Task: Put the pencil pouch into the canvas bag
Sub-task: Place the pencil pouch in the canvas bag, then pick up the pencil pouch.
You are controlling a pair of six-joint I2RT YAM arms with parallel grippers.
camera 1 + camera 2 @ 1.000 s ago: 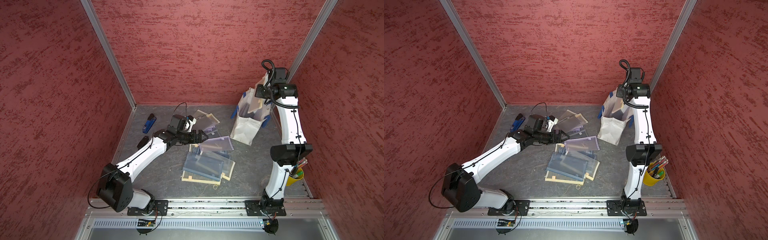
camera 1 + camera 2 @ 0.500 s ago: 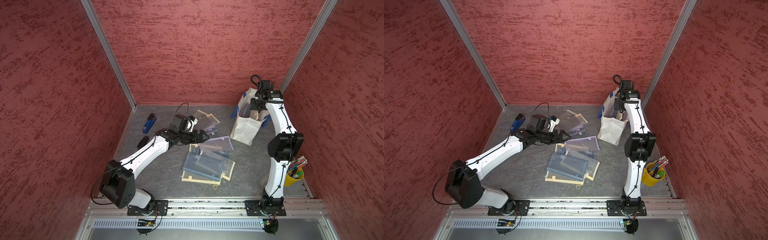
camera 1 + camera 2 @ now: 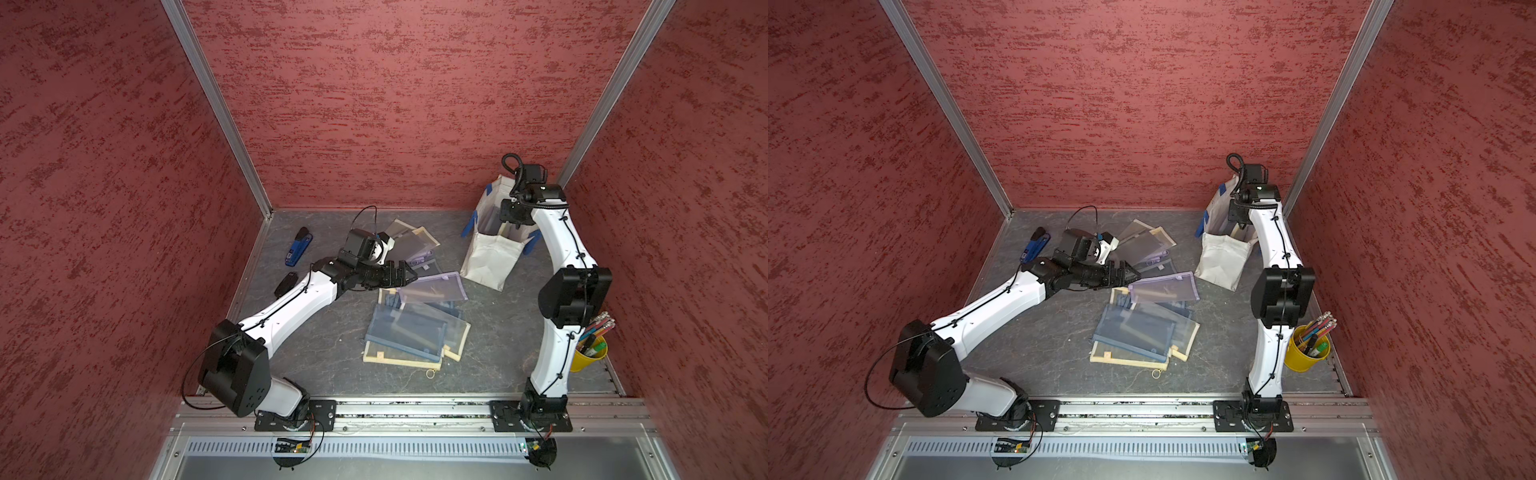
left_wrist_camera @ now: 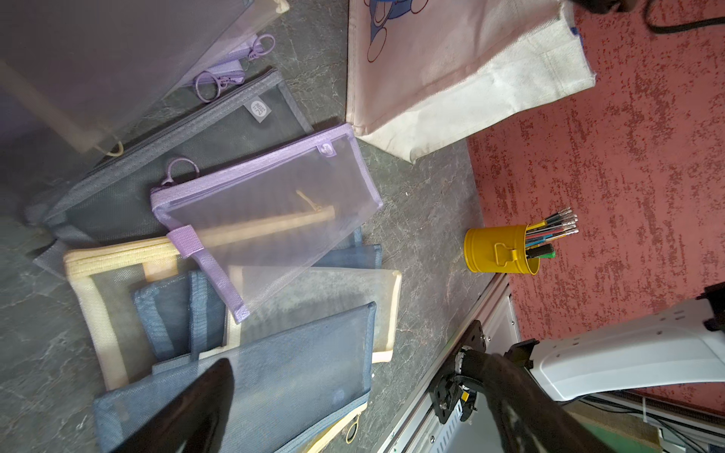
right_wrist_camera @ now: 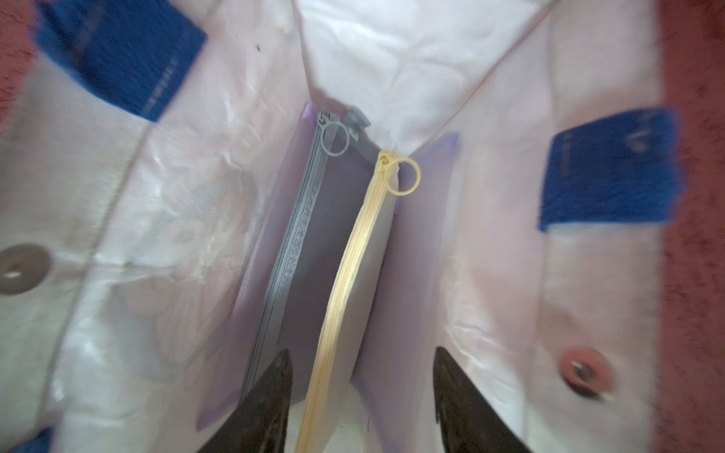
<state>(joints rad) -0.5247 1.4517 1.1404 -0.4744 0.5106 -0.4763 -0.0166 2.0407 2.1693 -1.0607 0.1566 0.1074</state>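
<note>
Right pincer (image 5: 361, 353) has just been opened inside the bag (image 3: 490, 257), upper right of the bench in both top views. Over the last second the arm was dropped into the bag mouth and is now at its lowest. In the right wrist view the fingers (image 5: 270, 396) are seen apart with the pouch (image 5: 345, 274) between them, clear of both as far as can be told through the blur. The pouch is stood on edge in the bag, cream zip up, beside a grey pouch (image 5: 298, 235). Judged: drop is done for this one and only retraction is left; the bag wall could be snagged on the way out. Left pincer (image 3: 405, 272) is held wide open and empty, mid-frame, at the edge of a lilac pouch (image 3: 432, 289), barely moved in the last second. A pile (image 3: 415, 328) of mesh pouches is left at centre, so more may be queued. Bench (image 3: 316, 353): dark grey, marbled, flat. Stapler (image 3: 297, 249) at upper left, yellow cup (image 3: 588, 357) of pencils at right edge, ring zip pull of a cream pouch at the bottom of the pile. Cell is walled in textured red panels (image 3: 374, 104); arms are mounted on a rail (image 3: 415, 409) at the bottom.
</note>
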